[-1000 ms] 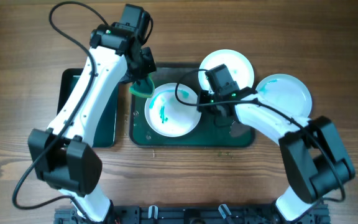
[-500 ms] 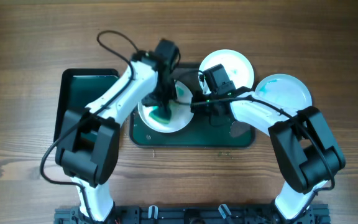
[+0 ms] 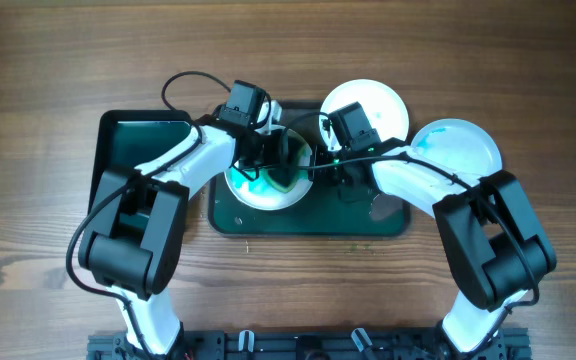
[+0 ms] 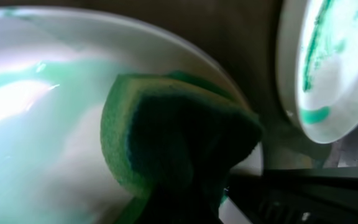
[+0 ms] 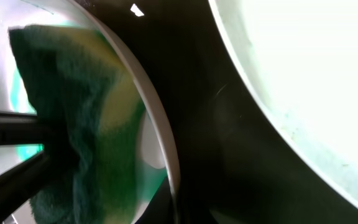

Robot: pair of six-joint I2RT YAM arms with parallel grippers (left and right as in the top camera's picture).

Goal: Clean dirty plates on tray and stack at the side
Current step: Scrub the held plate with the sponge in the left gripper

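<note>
Your left jaws, pinching the sponge (image 4: 179,137), have swung onto the smeared plate (image 3: 251,196) directly beneath them on the tray (image 3: 308,222), so wiping is under way. Your right jaws sit at its rim; they are closed.

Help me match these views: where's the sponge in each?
Overhead: sponge mid-frame, on the left plate on the tray.
Left wrist: sponge centre and lower middle.
Right wrist: sponge at the left side.
Shared landmark: that plate's white rim beside it.
</note>
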